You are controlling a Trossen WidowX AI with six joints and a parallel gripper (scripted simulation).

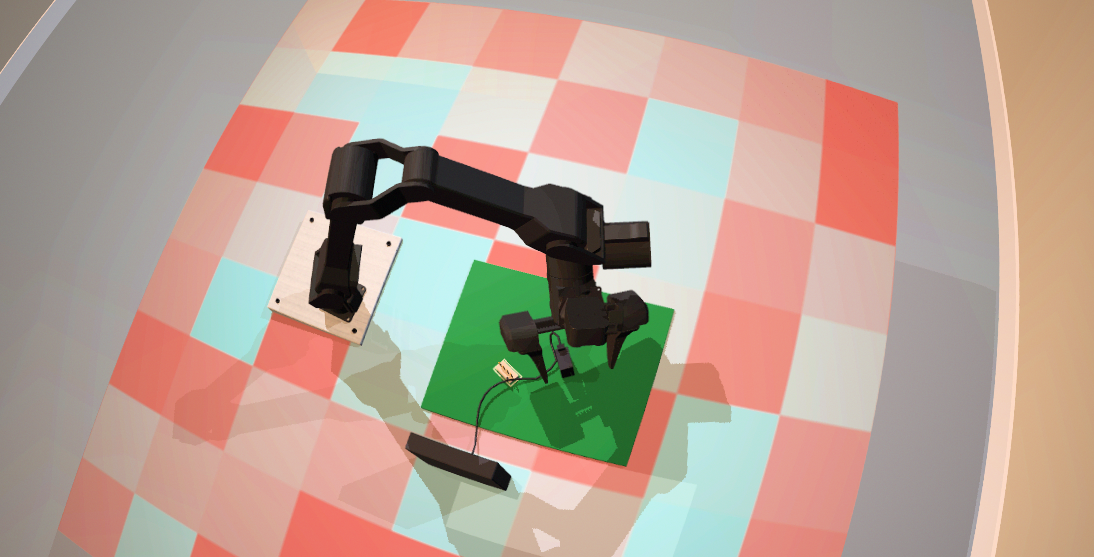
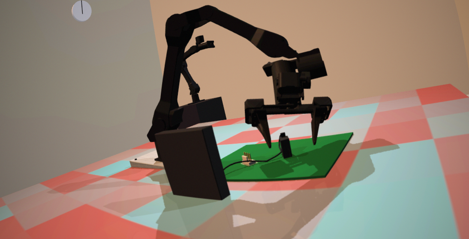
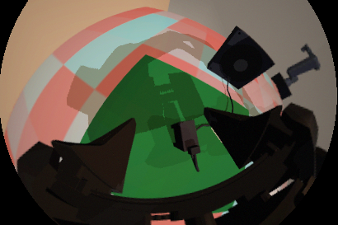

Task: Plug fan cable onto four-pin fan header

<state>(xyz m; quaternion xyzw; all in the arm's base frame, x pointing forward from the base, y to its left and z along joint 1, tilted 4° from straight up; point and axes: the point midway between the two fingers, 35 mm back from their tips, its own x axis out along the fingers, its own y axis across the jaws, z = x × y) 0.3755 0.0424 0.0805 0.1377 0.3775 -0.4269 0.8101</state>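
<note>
The board (image 1: 466, 300) (image 2: 311, 170) (image 3: 157, 185) is a flat green square. The cream four-pin header (image 1: 506, 372) (image 2: 248, 160) has bare upright pins; my finger seems to hide it in the wrist view. The black plug (image 1: 564, 361) (image 2: 286, 146) (image 3: 187, 136) is nearly upright over the board, to the right of the header and apart from it; its exact contact with the board is unclear. My gripper (image 1: 578, 374) (image 2: 292, 145) (image 3: 171, 116) is wide open and empty. Its fingertips are apart from the plug, on either side of it in view and apparently higher.
The black fan (image 1: 457, 462) (image 2: 187, 163) (image 3: 241, 53) stands upright beyond the board's edge. Its thin cable (image 1: 480, 407) (image 3: 231, 99) passes beside the header and loops up to the plug. Another arm on a dark block (image 2: 208, 112) stands farther back.
</note>
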